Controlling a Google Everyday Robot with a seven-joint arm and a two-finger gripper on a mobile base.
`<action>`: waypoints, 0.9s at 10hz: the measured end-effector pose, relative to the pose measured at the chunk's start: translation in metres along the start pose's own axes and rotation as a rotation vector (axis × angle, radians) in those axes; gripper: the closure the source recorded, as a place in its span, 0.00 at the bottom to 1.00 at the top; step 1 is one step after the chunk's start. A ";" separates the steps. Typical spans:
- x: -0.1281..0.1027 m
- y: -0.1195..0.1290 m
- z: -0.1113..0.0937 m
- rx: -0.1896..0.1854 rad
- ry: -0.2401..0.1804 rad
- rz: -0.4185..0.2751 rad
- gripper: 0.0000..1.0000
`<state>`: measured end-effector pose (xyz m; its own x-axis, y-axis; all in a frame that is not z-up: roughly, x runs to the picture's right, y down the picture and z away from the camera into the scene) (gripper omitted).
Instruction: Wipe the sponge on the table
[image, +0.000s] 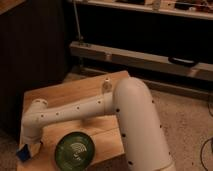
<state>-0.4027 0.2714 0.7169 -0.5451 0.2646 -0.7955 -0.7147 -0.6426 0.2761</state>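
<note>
At the near left corner of the table (75, 97), the gripper (31, 148) is seen low over the wooden planks, closed on the sponge (22, 154). The bright-blue pad is shown held in the gripper's fingers, partly hidden behind the gripper's tip.

The white arm (75, 112) is stretched across the table from the lower right, its thick shoulder section filling the right foreground and its dotted forearm laid low over the planks before bending down at the wrist.

A green bowl (59, 145) is set upright on the table just to the right of the gripper, near the front edge and apart from the sponge. A small pale object (106, 84) is seen standing near the far right corner of the table, behind the arm's elbow.

Beyond the table, a long pale rail (135, 56) is run across the dim background, with a dark handle (182, 62) mounted towards its right end.
</note>
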 end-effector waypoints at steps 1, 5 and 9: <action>-0.002 0.011 0.003 0.000 0.000 0.001 0.46; -0.044 0.025 -0.004 -0.017 -0.029 0.061 0.46; -0.074 0.011 -0.038 -0.057 -0.085 0.125 0.46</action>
<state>-0.3538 0.2170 0.7583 -0.6649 0.2381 -0.7079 -0.6145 -0.7132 0.3372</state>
